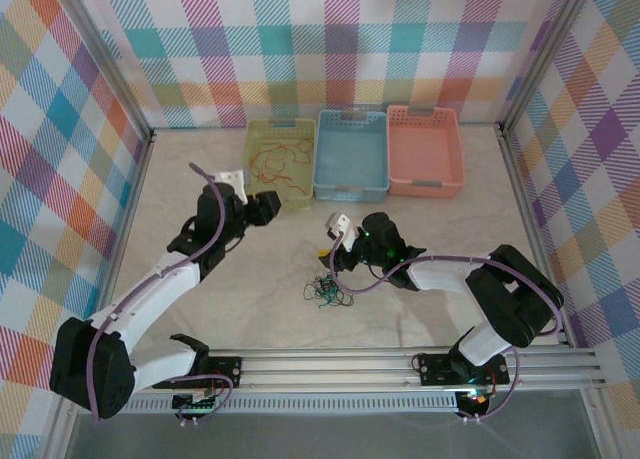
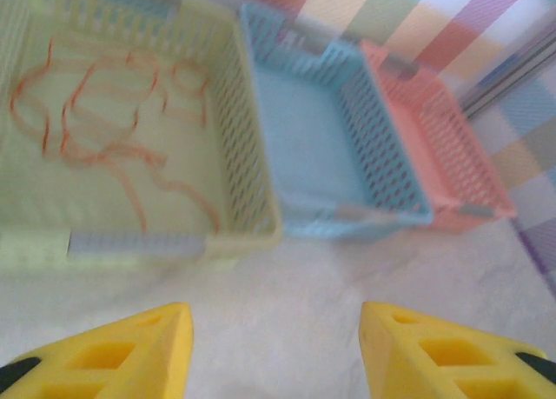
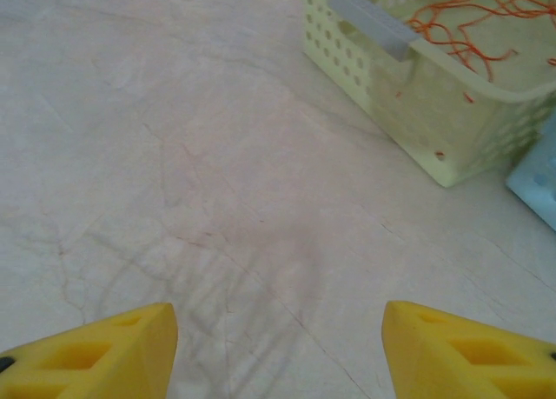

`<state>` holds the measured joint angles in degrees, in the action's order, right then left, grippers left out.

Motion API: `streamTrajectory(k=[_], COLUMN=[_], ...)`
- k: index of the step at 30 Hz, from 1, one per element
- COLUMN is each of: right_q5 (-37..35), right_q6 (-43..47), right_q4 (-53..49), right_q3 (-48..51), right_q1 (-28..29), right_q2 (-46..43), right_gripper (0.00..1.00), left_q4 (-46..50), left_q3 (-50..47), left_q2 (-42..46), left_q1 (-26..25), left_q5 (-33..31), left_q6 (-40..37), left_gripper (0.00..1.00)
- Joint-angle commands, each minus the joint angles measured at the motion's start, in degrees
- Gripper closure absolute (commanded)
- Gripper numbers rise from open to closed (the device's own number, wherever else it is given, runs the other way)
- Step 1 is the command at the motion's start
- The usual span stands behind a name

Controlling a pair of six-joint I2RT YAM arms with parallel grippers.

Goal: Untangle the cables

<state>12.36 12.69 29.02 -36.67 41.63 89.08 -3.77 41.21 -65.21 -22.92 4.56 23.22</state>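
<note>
**A:** On the desk (image 1: 270,319), nearest the arm bases, what lies there?

**B:** A small tangle of dark green and black cables (image 1: 325,292), lying loose.

**A:** And the right jaws?

**B:** Just beyond that tangle, spread wide. The yellow fingertips (image 3: 95,351) are well apart with bare desk between them, and they hold nothing.

**A:** The left jaws?

**B:** Farther off, near the yellow-green basket (image 2: 243,129). They are also wide open and empty.

**A:** What's inside it?

**B:** Red-orange cables (image 2: 95,151), loosely scattered. Beside it stand a blue basket (image 1: 350,191) and then a pink basket (image 1: 428,187).
</note>
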Motion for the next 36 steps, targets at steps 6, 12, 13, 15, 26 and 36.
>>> streamTrajectory(k=[6, 12, 13, 15, 26, 36], right_q5=[7.0, 5.8, 5.9, 6.8, 12.3, 16.9], right_q6=[2.8, 3.1, 3.1, 3.1, 6.9, 22.7], right_q4=[-9.3, -12.8, -12.4, -12.1, -13.8, -25.7], right_q3=[-6.8, -8.6, -8.3, -8.2, -7.3, -8.0], right_q1=[-0.1, -0.2, -0.1, -0.1, -0.1, 5.3], right_q2=[5.3, 6.3, 6.2, 5.9, 2.5, -2.8], right_gripper=[0.37, 0.43, 0.44, 0.49, 0.82, 0.60], left_q4=[-3.4, -6.0, -4.5, -4.5, -4.1, -3.5], left_q3=[-2.8, -8.3, -7.7, -8.1, -6.8, -7.2], left_q2=[4.2, 9.5, 9.9, 10.2, 6.1, 5.8], left_q1=[-1.8, -1.9, -1.9, -2.1, -3.9, -4.1], left_q5=[0.6, -1.4, -1.5, 0.4, 3.4, 0.6], left_q6=[3.7, 3.8, 3.3, 3.4, 4.8, 6.1], left_gripper=[0.44, 0.43, 0.43, 0.42, 0.42, 0.42])
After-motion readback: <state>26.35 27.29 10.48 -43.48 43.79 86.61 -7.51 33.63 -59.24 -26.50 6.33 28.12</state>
